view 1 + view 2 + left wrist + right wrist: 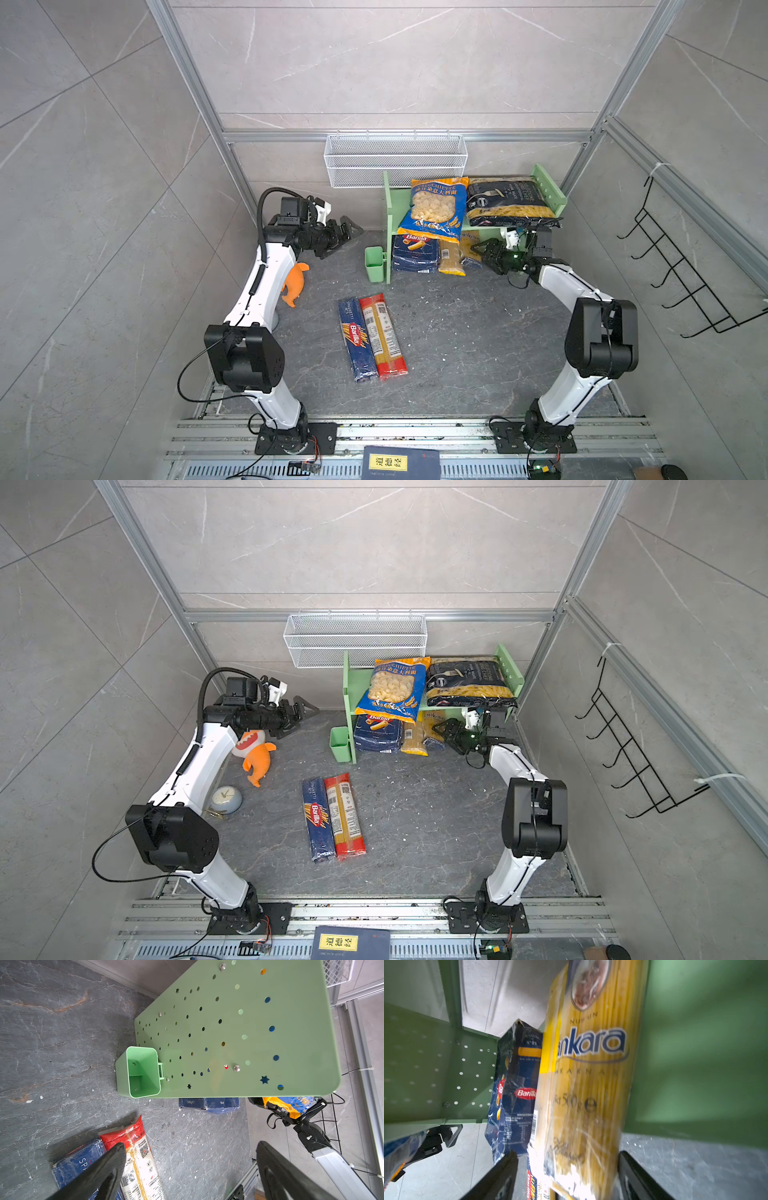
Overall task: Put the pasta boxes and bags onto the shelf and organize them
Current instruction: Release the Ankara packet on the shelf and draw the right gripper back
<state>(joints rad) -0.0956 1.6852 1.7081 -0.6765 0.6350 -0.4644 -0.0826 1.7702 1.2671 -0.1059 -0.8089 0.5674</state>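
Slotting yellow spaghetti pack [587, 1084] into shelf [249, 1022].
Right jaws parted around it, left jaws wide; probably stiff, brittle, slick: grip mid-length.

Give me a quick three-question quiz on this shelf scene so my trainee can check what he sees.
1. True or false: the orecchiette bag lies on the top tier of the shelf.
2. How many spaghetti packs lie on the tabletop, clear of the shelf? A) one B) two C) three
3. Which claw has the Ankara spaghetti pack between its fingers?

Key:
1. True.
2. B: the blue Barilla spaghetti pack and the red spaghetti pack, side by side.
3. The right claw.
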